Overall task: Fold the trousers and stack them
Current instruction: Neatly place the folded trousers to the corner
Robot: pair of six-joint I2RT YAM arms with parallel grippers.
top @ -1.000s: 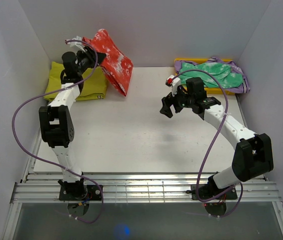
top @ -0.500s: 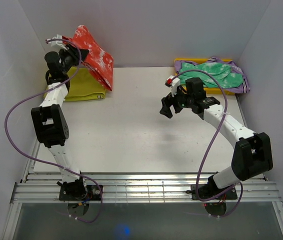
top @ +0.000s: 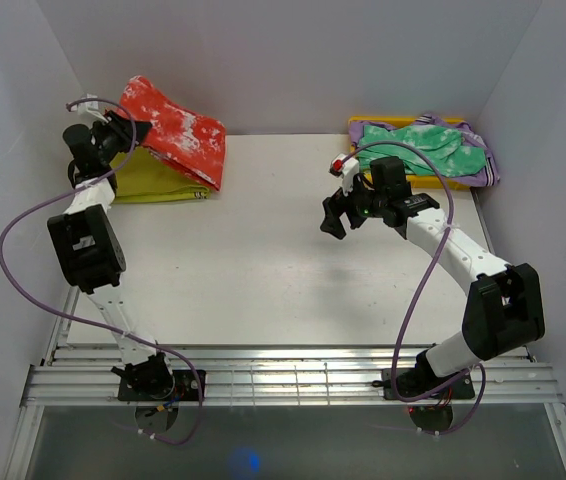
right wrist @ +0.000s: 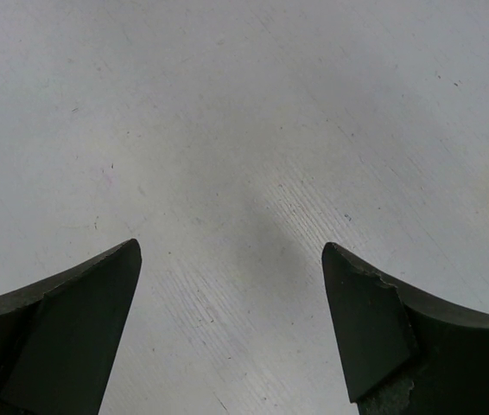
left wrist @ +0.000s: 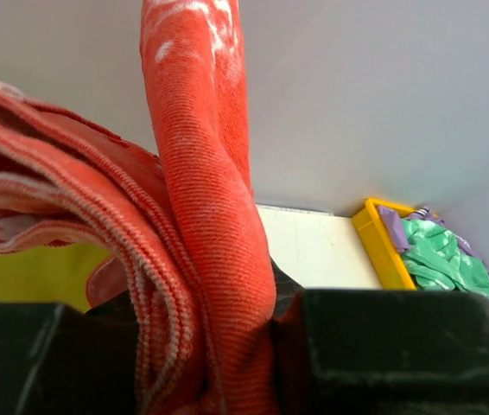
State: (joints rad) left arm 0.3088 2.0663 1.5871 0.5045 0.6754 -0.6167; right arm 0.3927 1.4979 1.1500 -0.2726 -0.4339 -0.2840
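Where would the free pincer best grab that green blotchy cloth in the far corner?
Probably a raised wrinkle near the middle of the green cloth, coming straight down from above. It lies crumpled in a low heap inside the yellow tray, whose walls would likely block a sideways approach. The open right pincer is nearest.

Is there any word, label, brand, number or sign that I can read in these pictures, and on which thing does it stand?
None: no text can be read in any view.
The trousers, the green garment, the yellow cloth and the table show no print or label.
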